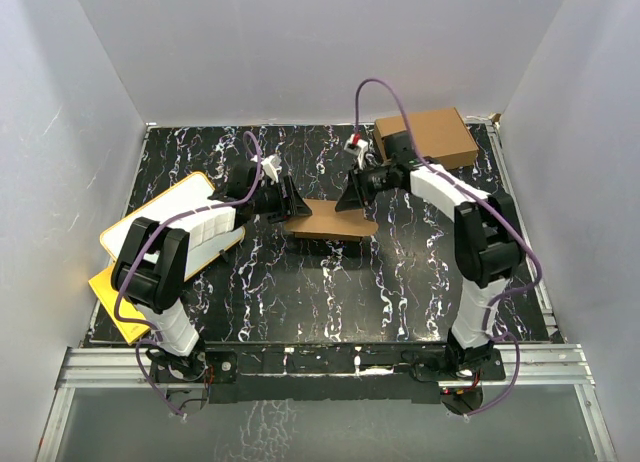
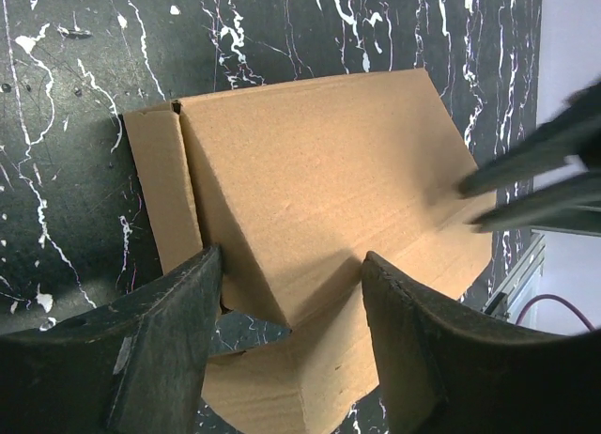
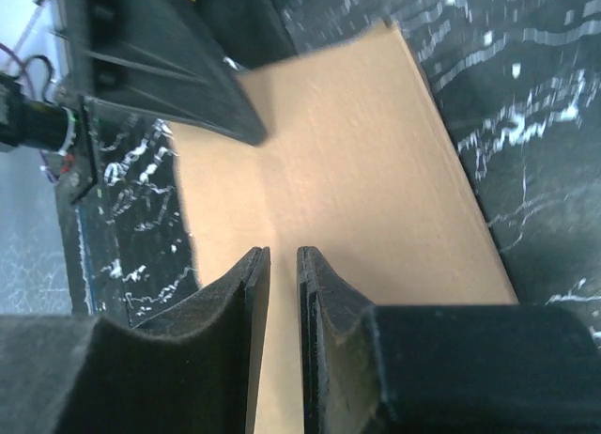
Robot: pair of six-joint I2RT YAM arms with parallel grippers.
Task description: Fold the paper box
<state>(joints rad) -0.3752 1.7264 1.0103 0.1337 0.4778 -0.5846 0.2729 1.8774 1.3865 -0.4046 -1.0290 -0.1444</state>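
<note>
The paper box [image 1: 330,220] is a brown cardboard sheet, partly folded, lying at the middle of the black marbled table. In the left wrist view it [image 2: 319,180] shows a raised folded panel with a narrow side flap at the left. My left gripper [image 1: 293,200] is open, and its fingers [image 2: 178,312] straddle the near corner of that raised fold. My right gripper [image 1: 347,196] is at the sheet's opposite end. Its jaws are almost shut with a thin gap and nothing between them. Its tips [image 3: 278,255] rest over the cardboard [image 3: 357,162] along a crease.
A larger ready-made brown box [image 1: 430,137] stands at the back right, behind the right arm. A white board with a yellow rim [image 1: 165,232] lies at the left under the left arm. The table's metal front rail [image 1: 320,360] runs by the arm bases.
</note>
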